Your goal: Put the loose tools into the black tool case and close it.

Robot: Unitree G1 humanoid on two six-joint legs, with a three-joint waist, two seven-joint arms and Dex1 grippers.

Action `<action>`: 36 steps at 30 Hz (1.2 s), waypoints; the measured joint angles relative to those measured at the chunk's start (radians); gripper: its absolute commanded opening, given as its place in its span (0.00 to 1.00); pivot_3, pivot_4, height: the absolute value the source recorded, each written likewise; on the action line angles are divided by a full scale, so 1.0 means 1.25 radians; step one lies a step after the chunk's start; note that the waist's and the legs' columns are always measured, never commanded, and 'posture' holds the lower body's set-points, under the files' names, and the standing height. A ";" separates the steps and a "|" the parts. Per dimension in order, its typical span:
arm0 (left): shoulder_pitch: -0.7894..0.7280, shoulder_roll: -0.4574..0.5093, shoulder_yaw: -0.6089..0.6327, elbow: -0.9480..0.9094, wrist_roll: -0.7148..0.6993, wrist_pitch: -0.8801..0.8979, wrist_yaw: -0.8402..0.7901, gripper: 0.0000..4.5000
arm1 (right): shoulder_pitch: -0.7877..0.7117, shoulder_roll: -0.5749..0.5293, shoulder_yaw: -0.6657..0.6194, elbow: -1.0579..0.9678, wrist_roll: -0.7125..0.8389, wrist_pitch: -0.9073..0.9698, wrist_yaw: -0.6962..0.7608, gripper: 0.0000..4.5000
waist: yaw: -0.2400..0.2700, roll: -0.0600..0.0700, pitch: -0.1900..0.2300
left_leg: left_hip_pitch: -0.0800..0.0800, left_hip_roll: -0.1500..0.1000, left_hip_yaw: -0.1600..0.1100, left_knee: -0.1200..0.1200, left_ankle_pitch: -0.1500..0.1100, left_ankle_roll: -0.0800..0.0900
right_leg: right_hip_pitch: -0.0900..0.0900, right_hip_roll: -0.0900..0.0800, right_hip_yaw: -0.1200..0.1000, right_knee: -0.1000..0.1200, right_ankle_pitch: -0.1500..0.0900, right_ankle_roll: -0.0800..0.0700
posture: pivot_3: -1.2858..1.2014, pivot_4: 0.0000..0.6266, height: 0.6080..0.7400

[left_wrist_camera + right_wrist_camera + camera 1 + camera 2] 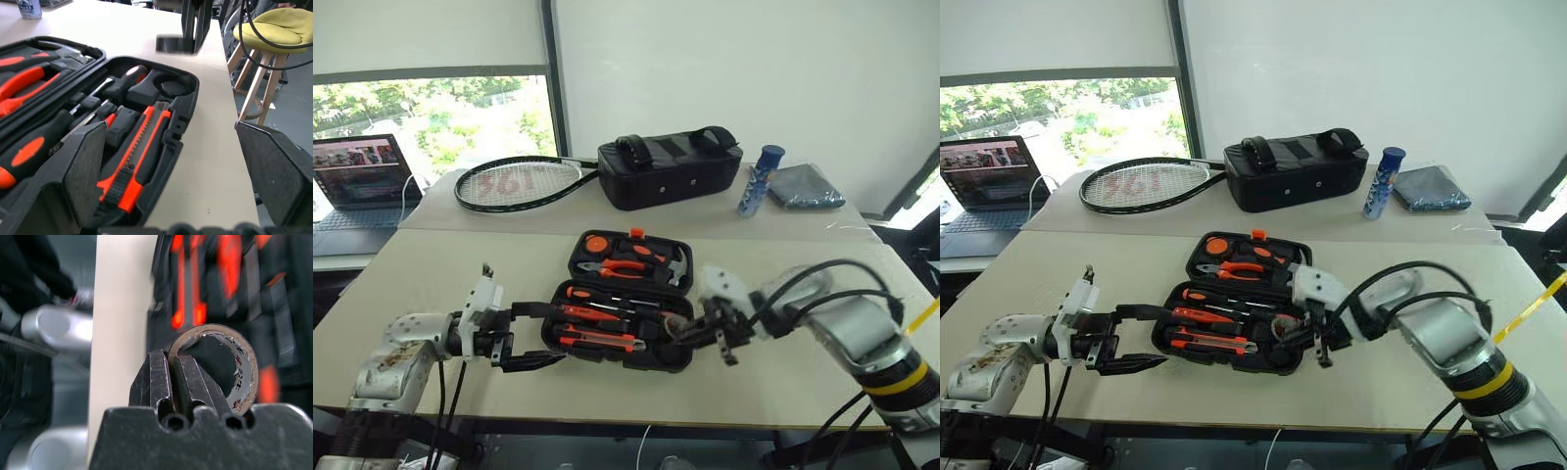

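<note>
Right gripper [168, 374] fingers pinching the tape roll [230, 364] wall, hovering at the open black tool case [619, 338] center frame; left gripper [530, 338] fingers gaping wide.

The near right corner of the tool case [677, 345] is covered by the right tool [690, 333], so the tape roll [230, 367] is partly hidden there. In the right wrist view the case's contents are blurred to orange streaks. The laptop [357, 176] is cut off by the picture's edge.
</note>
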 measured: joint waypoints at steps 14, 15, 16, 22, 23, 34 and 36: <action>0.030 0.005 0.001 -0.019 0.000 -0.004 0.004 1.00 | -0.001 0.051 0.096 0.021 -0.066 0.023 -0.067 0.01 | 0.000 0.000 0.000 | 0.001 0.001 0.000 0.000 0.000 0.000 | 0.000 0.001 0.000 0.000 0.000 0.000 | 0.52 0.24 1.00; 0.030 0.005 0.001 -0.019 0.000 -0.004 0.004 1.00 | -0.002 0.053 0.098 0.021 -0.066 0.025 -0.068 0.01 | 0.000 0.000 0.000 | 0.001 0.001 0.000 0.000 0.000 0.000 | 0.000 0.001 0.000 0.000 0.000 0.000 | 0.52 0.24 1.00; 0.030 0.005 0.000 -0.019 0.000 -0.004 0.006 1.00 | -0.004 0.058 0.100 0.021 -0.070 0.028 -0.070 0.01 | -0.001 0.000 0.000 | 0.001 0.001 0.000 0.000 0.000 0.000 | 0.000 0.001 0.000 0.000 0.000 0.000 | 0.52 0.24 1.00; 0.025 0.008 0.000 -0.033 0.000 -0.001 0.017 1.00 | -0.007 0.048 0.098 0.023 -0.100 0.002 -0.072 0.44 | -0.002 0.000 0.000 | 0.001 0.001 0.000 0.000 0.000 0.000 | 0.000 0.001 0.000 0.000 0.000 0.000 | 0.52 0.24 1.00; 0.025 0.010 0.000 -0.033 0.000 0.001 0.019 1.00 | -0.007 0.044 0.091 0.022 -0.097 0.002 -0.071 0.51 | -0.001 0.000 0.000 | 0.001 0.001 0.000 0.000 0.000 0.000 | 0.000 0.001 0.000 0.000 0.000 0.000 | 0.52 0.24 1.00; -0.033 0.016 0.067 0.100 0.024 0.036 0.167 0.94 | 0.174 -0.005 -0.219 0.047 0.089 -0.136 0.041 0.45 | 0.004 -0.002 0.001 | 0.001 0.001 -0.001 0.000 0.000 0.000 | 0.002 0.001 -0.002 -0.001 0.000 0.000 | 0.52 0.24 1.00; -0.057 0.020 0.061 0.179 0.078 0.016 0.215 0.85 | 0.240 0.005 -0.224 0.097 0.040 -0.237 0.013 0.30 | -0.001 -0.002 0.001 | 0.001 0.001 -0.001 0.000 0.000 0.000 | 0.001 0.001 -0.001 0.000 0.000 0.000 | 0.52 0.24 1.00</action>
